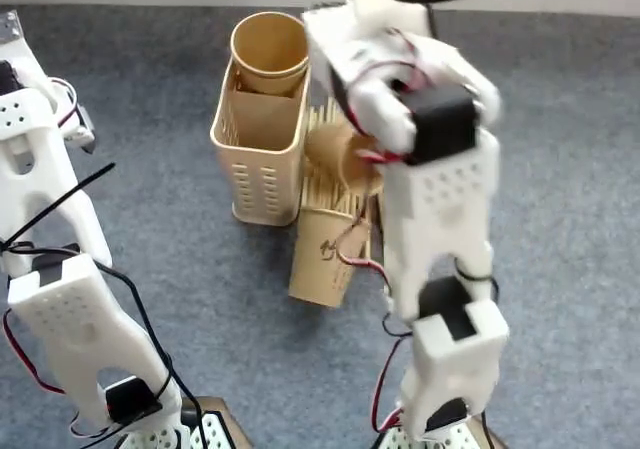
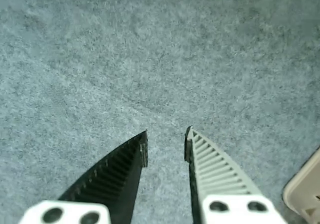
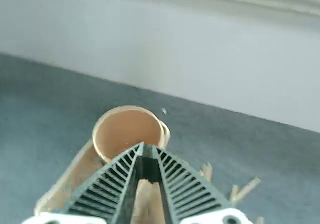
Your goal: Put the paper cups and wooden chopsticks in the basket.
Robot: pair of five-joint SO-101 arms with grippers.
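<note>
Right tool (image 3: 143,147) closed near cup (image 3: 124,128).

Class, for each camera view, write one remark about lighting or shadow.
High view: soft, even light; the basket throws only a faint shadow on the mat. Left wrist view: evenly lit mat, no hard shadow under the left end effector. Right wrist view: the wall is brightest; the inside of the paper cup is darker.

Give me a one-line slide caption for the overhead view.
Paper cups stand in the basket while another cup lies by the chopsticks beside it, under the right arm.
</note>
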